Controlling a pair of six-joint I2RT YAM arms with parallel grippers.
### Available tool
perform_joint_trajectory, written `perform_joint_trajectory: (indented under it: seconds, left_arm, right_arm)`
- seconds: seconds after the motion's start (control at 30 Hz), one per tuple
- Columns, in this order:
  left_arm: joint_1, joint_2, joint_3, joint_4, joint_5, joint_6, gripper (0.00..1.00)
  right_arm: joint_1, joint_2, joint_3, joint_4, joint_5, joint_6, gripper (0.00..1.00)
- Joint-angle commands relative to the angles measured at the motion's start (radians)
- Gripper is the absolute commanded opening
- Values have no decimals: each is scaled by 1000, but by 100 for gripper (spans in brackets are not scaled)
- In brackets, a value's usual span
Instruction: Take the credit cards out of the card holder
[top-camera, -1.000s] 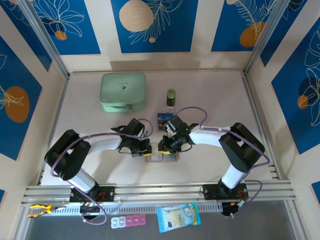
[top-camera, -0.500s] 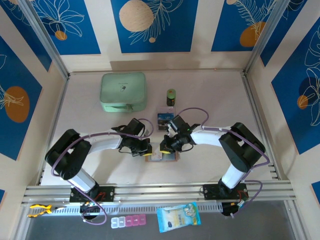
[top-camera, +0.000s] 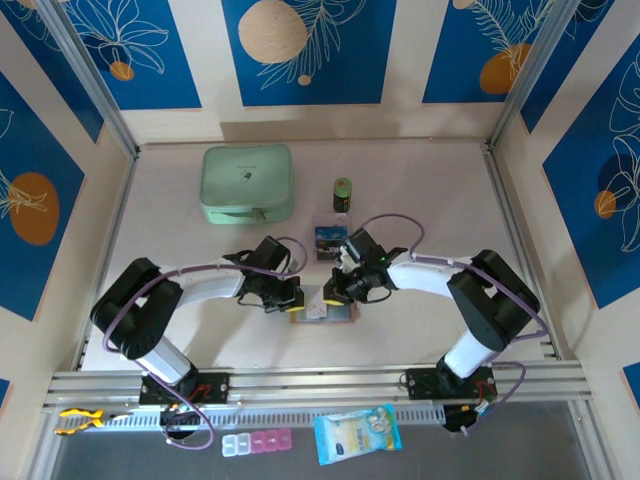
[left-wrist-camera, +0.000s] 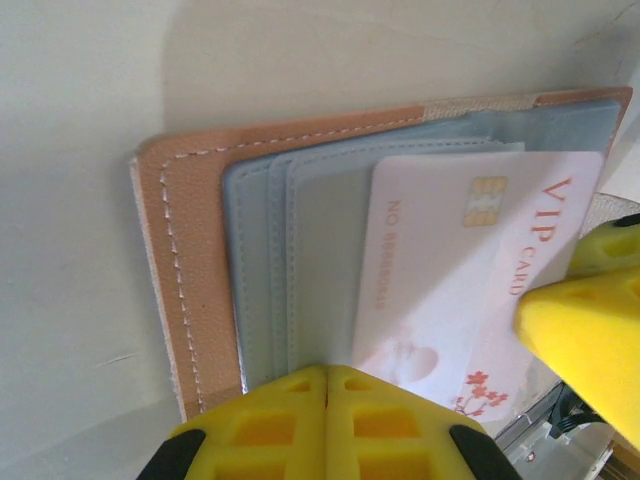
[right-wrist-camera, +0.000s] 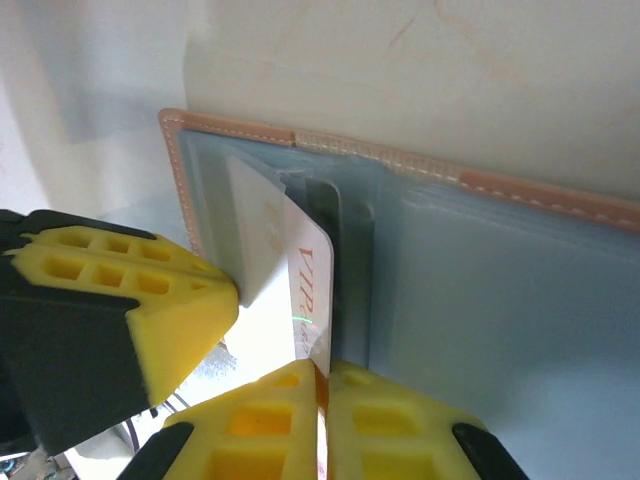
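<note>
- Holder (top-camera: 322, 310): lies open on the tabletop (top-camera: 420, 190), near the front middle, between the two pincers. Its salmon border frames grey pockets that face up.
- Card (left-wrist-camera: 450, 270): white, with a gold chip and red "VIP" lettering. It is partly out of the grey pockets and lifted at the gripped edge.
- Left pincer (left-wrist-camera: 325, 385): fingers pressed together, tips at the holder's salmon edge. Whether they bear on it cannot be told.
- Right pincer (right-wrist-camera: 320, 375): fingers closed on the card's free edge, pinching it.
- Mint case (top-camera: 246, 183) and green bottle (top-camera: 342, 194): stand well behind the holder.
- Small dark-blue object (top-camera: 331, 240): just behind the right pincer, too small to identify.
</note>
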Motion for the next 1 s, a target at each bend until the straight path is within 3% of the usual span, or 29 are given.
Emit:
perform_joint_trajectory:
  seconds: [0.0,0.33,0.97]
  left_arm:
    - [-6,25,-2,-55,-39,5,0]
    - [-6,24,3,-55,-36,4,0]
    - [-6,22,5,-55,-35,2,0]
  right_arm:
    - [-20,-41,-20,-80,17,-36,9]
    - [-30,-68,53,-265,90,-123,7]
    - [-4,-37,142,-369,153,-168,8]
